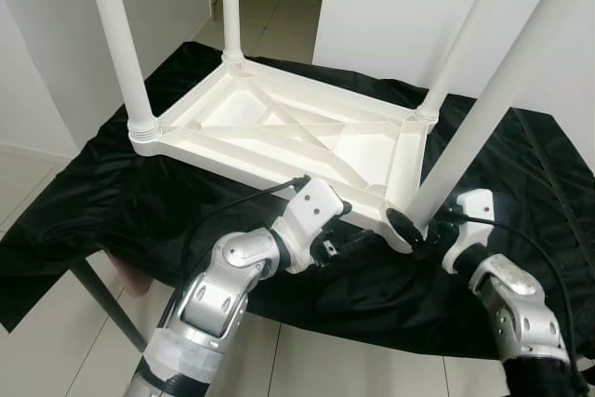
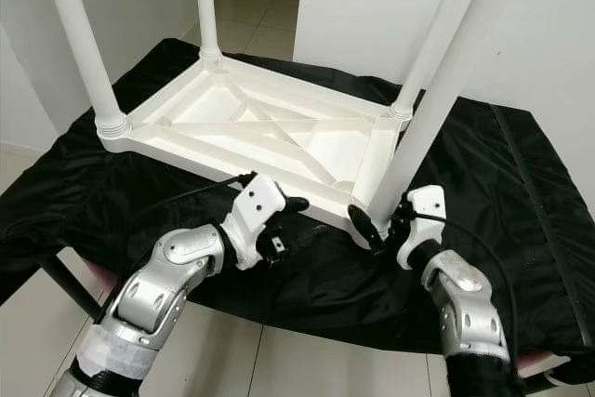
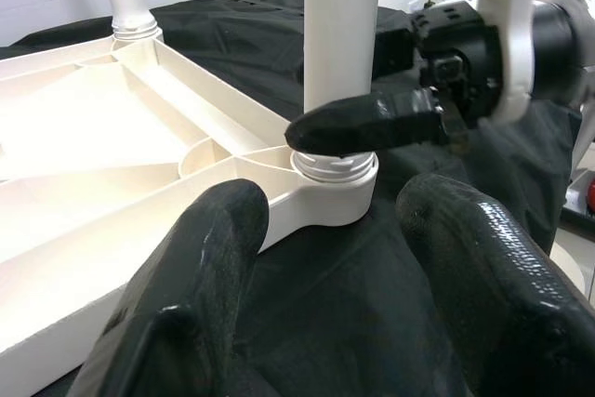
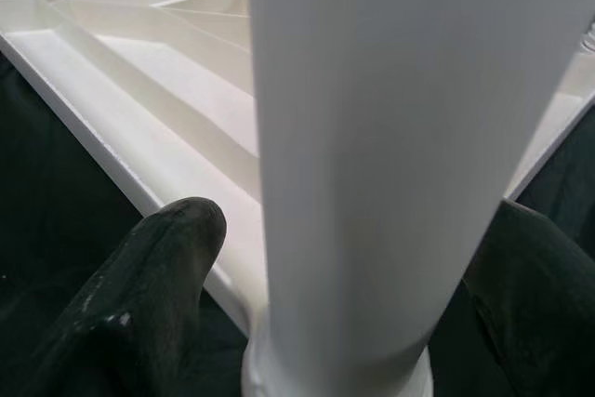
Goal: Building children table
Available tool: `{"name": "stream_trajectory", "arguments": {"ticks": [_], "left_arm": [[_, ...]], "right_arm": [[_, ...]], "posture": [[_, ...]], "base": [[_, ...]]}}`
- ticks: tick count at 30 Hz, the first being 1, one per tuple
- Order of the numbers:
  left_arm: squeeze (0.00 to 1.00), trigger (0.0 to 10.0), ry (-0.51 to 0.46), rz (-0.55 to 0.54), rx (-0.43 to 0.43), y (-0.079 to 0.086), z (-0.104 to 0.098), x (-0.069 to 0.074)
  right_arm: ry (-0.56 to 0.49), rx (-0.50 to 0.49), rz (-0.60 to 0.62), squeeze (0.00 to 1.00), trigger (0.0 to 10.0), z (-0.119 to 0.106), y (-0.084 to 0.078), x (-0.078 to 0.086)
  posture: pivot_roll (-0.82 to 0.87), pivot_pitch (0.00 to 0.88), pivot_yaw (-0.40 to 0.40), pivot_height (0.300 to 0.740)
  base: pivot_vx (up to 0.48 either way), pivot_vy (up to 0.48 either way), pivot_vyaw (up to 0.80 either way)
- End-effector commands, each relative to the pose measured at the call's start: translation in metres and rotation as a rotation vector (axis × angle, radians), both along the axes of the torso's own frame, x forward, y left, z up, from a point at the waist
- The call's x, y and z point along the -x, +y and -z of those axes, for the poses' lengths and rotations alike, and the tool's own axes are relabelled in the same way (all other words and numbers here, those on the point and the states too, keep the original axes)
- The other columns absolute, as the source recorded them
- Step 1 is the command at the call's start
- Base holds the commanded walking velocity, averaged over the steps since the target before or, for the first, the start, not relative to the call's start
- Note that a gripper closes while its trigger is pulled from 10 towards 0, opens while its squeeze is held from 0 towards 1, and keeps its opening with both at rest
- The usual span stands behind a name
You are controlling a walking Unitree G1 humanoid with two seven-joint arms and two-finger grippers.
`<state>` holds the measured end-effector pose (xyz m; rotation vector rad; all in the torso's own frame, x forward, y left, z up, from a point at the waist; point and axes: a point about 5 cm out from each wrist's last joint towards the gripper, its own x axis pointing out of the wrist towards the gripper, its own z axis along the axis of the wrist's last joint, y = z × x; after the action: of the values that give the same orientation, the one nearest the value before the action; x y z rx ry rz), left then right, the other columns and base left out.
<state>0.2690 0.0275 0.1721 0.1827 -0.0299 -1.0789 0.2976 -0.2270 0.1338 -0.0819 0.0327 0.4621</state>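
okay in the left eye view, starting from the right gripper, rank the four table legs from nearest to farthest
1. Near-right leg: the right gripper clasps its base at the tabletop's closest corner.
2. Far-right leg: just behind, same side.
3. Far-left leg and near-left leg: both across the tabletop, too close to call.

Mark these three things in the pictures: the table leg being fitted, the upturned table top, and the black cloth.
table leg (image 1: pixel 483 113), left eye view, middle of its white shaft.
upturned table top (image 1: pixel 279 127), left eye view, ribbed underside.
black cloth (image 2: pixel 521 202), right eye view, bare stretch on the right.
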Motion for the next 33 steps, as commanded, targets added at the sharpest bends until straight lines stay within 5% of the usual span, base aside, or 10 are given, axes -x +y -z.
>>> {"name": "stream_trajectory", "arguments": {"ticks": [1, 8, 9, 10, 27, 28, 33], "left_arm": [[0.00, 10.0, -0.005, -0.024, 0.007, -0.002, -0.003, -0.001], [0.00, 10.0, -0.010, -0.024, 0.008, -0.003, -0.005, -0.002], [0.00, 10.0, -0.012, -0.027, 0.009, -0.003, -0.005, -0.003], [0.00, 10.0, -0.014, -0.031, 0.011, -0.003, -0.006, -0.003], [0.00, 10.0, -0.013, -0.054, 0.024, -0.002, -0.007, -0.004], [0.00, 10.0, -0.013, -0.052, 0.022, -0.002, -0.007, -0.004], [0.00, 10.0, -0.015, -0.048, 0.017, -0.001, -0.008, -0.006]], "right_arm": [[0.013, 0.057, -0.055, 0.00, 10.0, 0.004, 0.002, -0.010], [0.020, 0.130, -0.093, 0.00, 10.0, 0.007, 0.006, -0.026], [0.029, 0.129, -0.108, 0.00, 0.8, 0.008, 0.008, -0.028], [0.039, 0.120, -0.120, 0.00, 0.0, 0.010, 0.008, -0.030], [0.066, 0.098, -0.151, 0.00, 0.0, 0.020, -0.001, -0.027], [0.061, 0.098, -0.146, 0.00, 10.0, 0.020, -0.001, -0.027], [0.033, 0.076, -0.074, 0.00, 10.0, 0.018, -0.003, -0.026]], "posture": [[-0.01, 0.000, -0.095, 0.740], [0.00, 0.000, -0.092, 0.740], [0.00, 0.000, -0.098, 0.740], [0.01, 0.000, -0.105, 0.740], [0.01, 0.000, -0.114, 0.740], [0.01, 0.000, -0.111, 0.740], [0.00, 0.000, -0.107, 0.740]], "base": [[0.000, 0.000, 0.00], [0.000, 0.000, 0.00], [0.000, 0.000, 0.00], [0.000, 0.000, 0.00], [0.000, 0.000, 0.00], [0.000, 0.000, 0.00], [0.000, 0.000, 0.00]]}}
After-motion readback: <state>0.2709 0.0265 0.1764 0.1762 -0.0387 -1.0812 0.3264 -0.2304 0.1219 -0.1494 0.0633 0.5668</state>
